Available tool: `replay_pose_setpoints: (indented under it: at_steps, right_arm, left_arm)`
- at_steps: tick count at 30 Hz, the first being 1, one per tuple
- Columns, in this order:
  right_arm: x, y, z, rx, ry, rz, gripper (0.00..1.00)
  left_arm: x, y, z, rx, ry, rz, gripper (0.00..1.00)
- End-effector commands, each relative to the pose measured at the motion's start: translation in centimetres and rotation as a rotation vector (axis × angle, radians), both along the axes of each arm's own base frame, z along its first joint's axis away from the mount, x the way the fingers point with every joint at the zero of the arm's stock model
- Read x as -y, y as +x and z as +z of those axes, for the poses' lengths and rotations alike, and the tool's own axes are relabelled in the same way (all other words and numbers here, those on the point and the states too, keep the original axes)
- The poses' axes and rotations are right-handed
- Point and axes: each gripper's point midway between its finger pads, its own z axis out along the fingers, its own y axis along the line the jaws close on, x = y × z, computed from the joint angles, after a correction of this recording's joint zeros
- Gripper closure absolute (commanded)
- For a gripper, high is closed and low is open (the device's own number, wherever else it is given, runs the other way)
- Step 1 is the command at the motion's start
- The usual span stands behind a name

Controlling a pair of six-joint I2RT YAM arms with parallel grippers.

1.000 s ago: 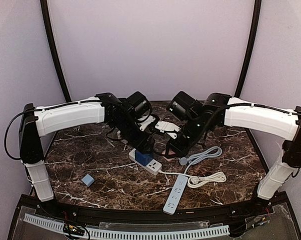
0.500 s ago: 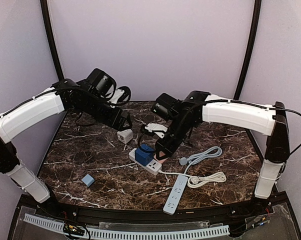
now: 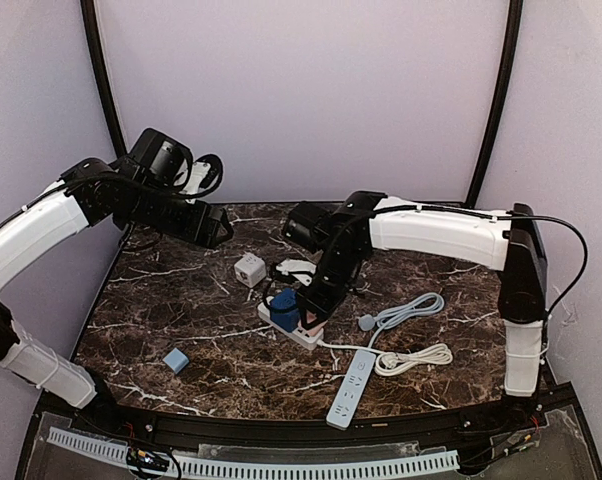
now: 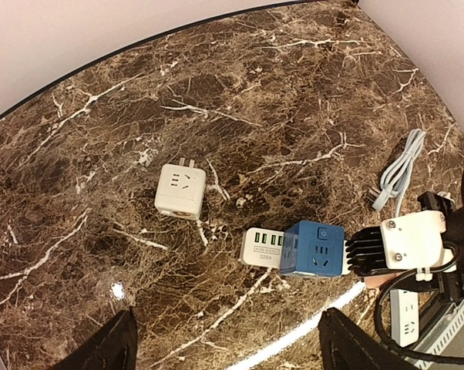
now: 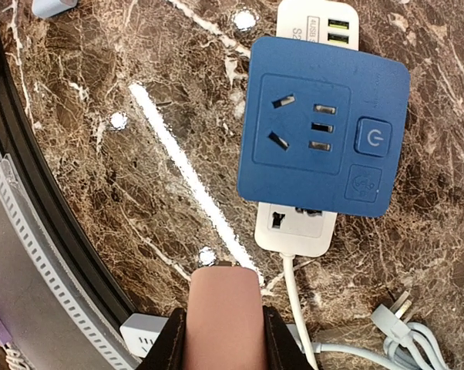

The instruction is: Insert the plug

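My left gripper [image 4: 230, 348] hangs over the marble table [image 4: 294, 100], jaws wide apart and empty. My right gripper [image 5: 224, 308] has its jaws drawn close together on a pink plug. The blue plug [image 5: 324, 139] lies at its 1 o'clock, on top of the white power strip [image 5: 297, 225].

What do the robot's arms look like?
Both the left arm and right arm have smooth white shells with chunky black joints. Thin black cables loop along them. The left gripper has black fingers; the right gripper shows a white block and black ribs.
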Motion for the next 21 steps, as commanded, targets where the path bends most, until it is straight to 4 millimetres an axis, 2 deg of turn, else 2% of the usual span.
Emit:
replay_pose_setpoints:
  at_steps: [1,10,16,21]
  right_arm:
    - [-0.4,0.2,-1.1,0.003,-0.057,-0.013,1.00]
    - [-1.2,2.6,-2.6,0.068,-0.137,-0.053,1.00]
    - [-0.1,2.7,-3.5,0.080,-0.184,-0.060,1.00]
    - [-0.2,2.3,-4.1,0.079,-0.197,-0.052,1.00]
  left_arm:
    - [-0.9,-0.5,0.3,-0.003,-0.005,0.025,0.19]
    - [-0.9,-1.1,0.5,-0.018,-0.015,0.014,0.20]
    - [-1.3,-1.4,0.3,-0.019,-0.006,0.017,0.20]
    - [-1.3,-1.6,0.0,-0.025,-0.011,0.018,0.20]
